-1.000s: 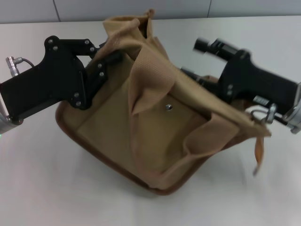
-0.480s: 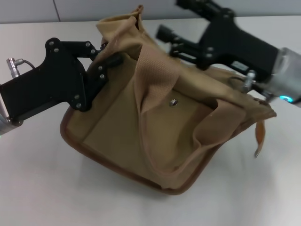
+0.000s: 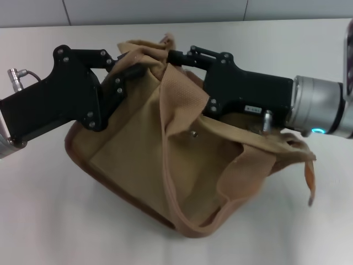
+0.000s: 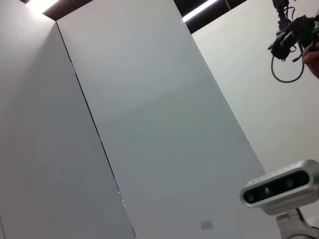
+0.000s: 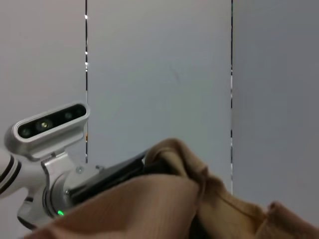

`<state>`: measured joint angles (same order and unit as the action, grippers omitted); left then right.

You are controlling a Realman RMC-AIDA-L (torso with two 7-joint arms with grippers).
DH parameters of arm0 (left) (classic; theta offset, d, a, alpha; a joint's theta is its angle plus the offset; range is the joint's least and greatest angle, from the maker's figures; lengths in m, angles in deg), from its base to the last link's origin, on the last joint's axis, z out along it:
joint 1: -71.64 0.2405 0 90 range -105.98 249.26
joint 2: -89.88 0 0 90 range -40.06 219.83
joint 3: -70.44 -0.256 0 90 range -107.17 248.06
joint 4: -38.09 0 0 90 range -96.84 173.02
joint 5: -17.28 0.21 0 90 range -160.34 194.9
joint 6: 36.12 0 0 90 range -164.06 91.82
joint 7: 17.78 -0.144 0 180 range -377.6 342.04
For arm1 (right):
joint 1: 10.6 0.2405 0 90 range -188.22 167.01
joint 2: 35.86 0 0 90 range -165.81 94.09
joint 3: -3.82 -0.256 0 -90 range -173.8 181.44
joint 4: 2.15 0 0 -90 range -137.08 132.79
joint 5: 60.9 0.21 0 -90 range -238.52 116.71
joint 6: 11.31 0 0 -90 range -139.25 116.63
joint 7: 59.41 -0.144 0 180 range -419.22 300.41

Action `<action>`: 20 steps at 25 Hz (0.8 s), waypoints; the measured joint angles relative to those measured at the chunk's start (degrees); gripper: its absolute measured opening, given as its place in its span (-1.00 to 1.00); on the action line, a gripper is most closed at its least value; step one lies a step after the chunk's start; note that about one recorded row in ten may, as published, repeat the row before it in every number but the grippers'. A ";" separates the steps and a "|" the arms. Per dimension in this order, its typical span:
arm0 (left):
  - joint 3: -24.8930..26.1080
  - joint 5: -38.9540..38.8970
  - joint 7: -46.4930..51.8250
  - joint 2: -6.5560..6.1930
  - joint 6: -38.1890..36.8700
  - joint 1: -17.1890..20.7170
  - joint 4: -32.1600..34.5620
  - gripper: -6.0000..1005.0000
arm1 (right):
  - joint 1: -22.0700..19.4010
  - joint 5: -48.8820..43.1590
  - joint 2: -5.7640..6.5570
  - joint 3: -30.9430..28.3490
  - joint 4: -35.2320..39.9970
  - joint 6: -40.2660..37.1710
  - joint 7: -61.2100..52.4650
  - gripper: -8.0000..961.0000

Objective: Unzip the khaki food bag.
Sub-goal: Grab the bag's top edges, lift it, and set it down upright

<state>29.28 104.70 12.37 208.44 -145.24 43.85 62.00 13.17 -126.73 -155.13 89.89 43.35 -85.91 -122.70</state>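
— Pinching the top edge of the khaki food bag (image 3: 165, 149), is it, that left gripper (image 3: 131, 66)?

— Yes. Its fingers are closed on the bunched fabric at the bag's upper left corner.

— And the right gripper (image 3: 175, 57)?

— It reaches in from the right, lying across the bag's top, its tip buried in the same bunched fabric close to the left one. Its fingers are apart.

— Where is the bag?

— Held up above the white table (image 3: 44, 210), middle of the head view, crumpled and tilted, front pocket with its silver snap (image 3: 194, 132) facing up. One webbing handle (image 3: 171, 182) drapes across the front.
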 joint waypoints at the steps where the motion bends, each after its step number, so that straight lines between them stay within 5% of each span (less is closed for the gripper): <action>1: 0.00 0.00 0.00 0.00 0.00 0.00 0.00 -0.84 | 0.00 0.00 0.00 0.00 0.00 0.00 0.00 0.71; 20: 0.50 -2.05 -0.01 0.16 0.34 -0.33 -0.24 -0.84 | -11.31 0.48 -0.59 -8.11 0.75 -7.46 4.67 0.71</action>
<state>29.78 102.65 12.36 208.61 -144.90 43.51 61.75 1.86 -126.25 -155.72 81.78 44.10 -93.36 -118.03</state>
